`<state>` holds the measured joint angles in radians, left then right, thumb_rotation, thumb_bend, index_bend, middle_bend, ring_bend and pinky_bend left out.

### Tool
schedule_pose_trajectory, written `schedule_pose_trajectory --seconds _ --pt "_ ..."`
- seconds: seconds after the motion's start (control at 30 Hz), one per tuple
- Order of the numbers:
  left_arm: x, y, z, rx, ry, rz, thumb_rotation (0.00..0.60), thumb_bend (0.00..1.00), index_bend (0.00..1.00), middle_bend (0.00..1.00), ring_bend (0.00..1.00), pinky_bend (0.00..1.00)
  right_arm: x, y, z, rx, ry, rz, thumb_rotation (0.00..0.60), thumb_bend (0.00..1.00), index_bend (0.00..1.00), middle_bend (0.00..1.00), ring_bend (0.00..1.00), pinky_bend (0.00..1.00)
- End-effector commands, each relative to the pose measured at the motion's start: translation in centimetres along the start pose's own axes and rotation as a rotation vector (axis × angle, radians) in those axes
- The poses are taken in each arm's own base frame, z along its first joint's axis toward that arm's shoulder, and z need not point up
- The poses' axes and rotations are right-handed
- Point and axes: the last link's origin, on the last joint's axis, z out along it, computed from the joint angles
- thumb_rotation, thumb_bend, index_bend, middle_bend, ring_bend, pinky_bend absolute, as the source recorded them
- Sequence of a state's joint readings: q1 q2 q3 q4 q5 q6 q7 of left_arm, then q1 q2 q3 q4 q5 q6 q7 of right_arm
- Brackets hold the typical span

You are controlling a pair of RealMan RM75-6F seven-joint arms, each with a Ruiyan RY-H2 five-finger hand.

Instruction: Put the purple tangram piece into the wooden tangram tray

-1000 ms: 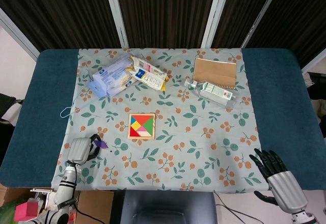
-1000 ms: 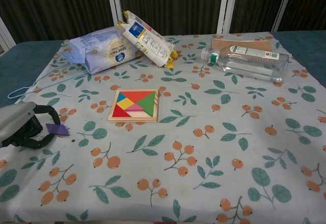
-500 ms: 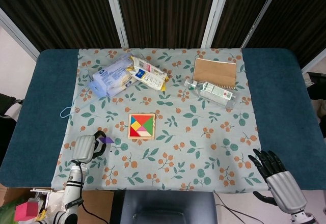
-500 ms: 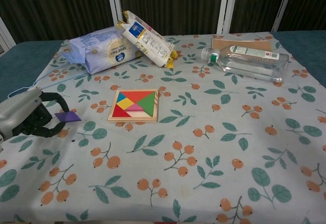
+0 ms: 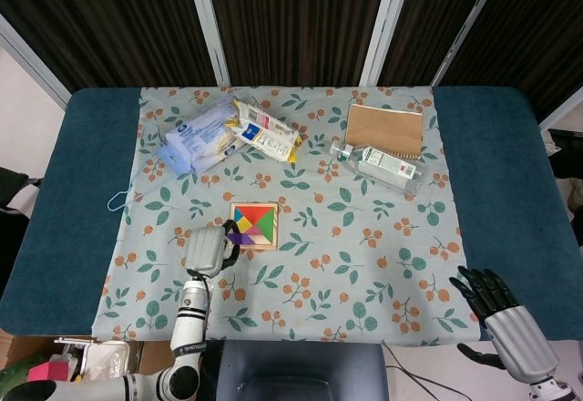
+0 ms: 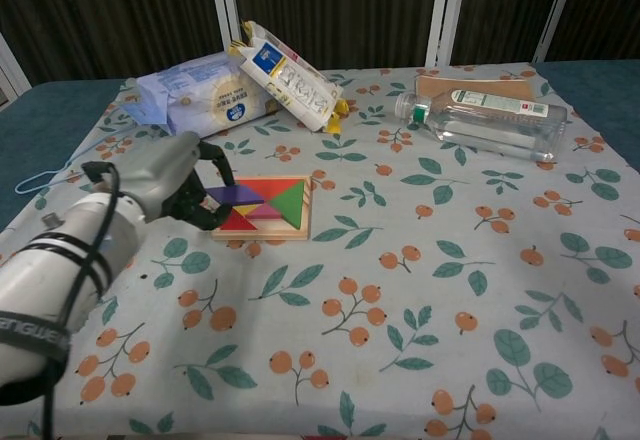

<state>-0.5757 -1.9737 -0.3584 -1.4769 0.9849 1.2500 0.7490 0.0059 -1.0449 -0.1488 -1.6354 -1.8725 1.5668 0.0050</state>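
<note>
Since the earlier frames the left hand [image 6: 172, 186] has travelled from the near left edge of the tablecloth [image 5: 319, 264] to the left side of the wooden tray [image 5: 254, 226], carrying the purple piece [image 6: 232, 196] with it; the right hand [image 5: 506, 318] is remaining where it was. The left hand is now pinching the purple piece between its dark fingers [image 6: 213, 163], and the piece is hanging over the left part of the tray, above the coloured pieces already lying in it; whether it is touching them cannot be told. In the head view the same hand [image 5: 207, 249] is sitting just left of the tray with the purple piece [image 5: 235, 237] showing at the tray's left edge.

Far left of the tray, a blue loop of cord [image 5: 118, 198] is lying at the tablecloth's border. Behind and left of the tray, a pale blue packet [image 6: 195, 95] is lying flat with a white and yellow snack bag [image 6: 292, 78] leaning on it. Behind and right of the tray, a clear plastic bottle [image 6: 485, 121] is lying on its side, touching a flat brown cardboard piece [image 5: 385, 128]. Well right of the tray, at the near corner of the table [image 5: 506, 182], the right hand is holding nothing, its dark fingers spread apart.
</note>
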Motion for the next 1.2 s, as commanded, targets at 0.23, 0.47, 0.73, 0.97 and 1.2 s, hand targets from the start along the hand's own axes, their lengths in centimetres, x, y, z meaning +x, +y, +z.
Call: schedule_pose_trajectory --seconds 0.23,0.47,0.73,0.97,1.2 --pt "-2.2 4.1 1.0 0.002 -0.018 0.020 0.600 0.37 0.64 1.00 1.00 1.00 0.1 0.2 0.0 0.006 -0.015 0.003 0.600 0.16 0.00 0.00 0.00 0.00" --pt "-2.6 4.2 1.8 0.036 -0.020 0.033 0.600 0.37 0.64 1.00 1.00 1.00 0.2 0.2 -0.3 0.013 -0.011 0.003 0.600 0.16 0.00 0.00 0.00 0.00" --pt "-3.0 3.8 2.2 0.050 -0.015 0.056 0.600 0.37 0.64 1.00 1.00 1.00 0.1 0.2 -0.3 0.012 -0.011 -0.003 0.600 0.16 0.00 0.00 0.00 0.00" --pt "-3.0 3.4 2.3 0.056 -0.015 0.058 0.600 0.37 0.62 1.00 1.00 1.00 0.1 0.1 -0.4 0.013 -0.010 -0.004 0.600 0.16 0.00 0.00 0.00 0.00" --pt "-3.2 2.7 2.3 0.058 -0.031 0.059 0.600 0.37 0.61 1.00 1.00 1.00 0.1 0.1 -0.4 0.010 -0.008 -0.004 0.600 0.16 0.00 0.00 0.00 0.00"
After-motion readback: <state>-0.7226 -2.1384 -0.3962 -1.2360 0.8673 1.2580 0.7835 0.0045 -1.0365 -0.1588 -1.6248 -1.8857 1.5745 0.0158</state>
